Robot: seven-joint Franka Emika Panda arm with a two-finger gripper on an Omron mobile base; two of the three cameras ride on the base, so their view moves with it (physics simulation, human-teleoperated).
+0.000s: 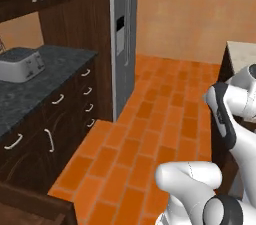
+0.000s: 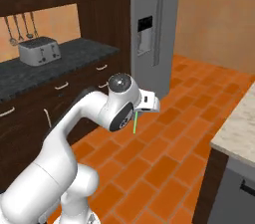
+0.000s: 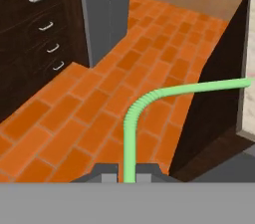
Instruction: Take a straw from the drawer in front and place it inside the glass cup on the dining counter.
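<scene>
On the left, the black worktop (image 2: 45, 73) and toaster (image 2: 39, 50) are seen. At centre, the straw (image 3: 130, 133) is pinched between the jaws of the gripper (image 3: 127, 172) over the tiled floor (image 3: 99, 103): the carry is judged underway. At right, the dining counter (image 2: 239, 123) must be approached next. The straw's bent tip is revealed by the hand view alone.

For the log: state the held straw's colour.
Bright green straw, clearest in the hand view.
</scene>
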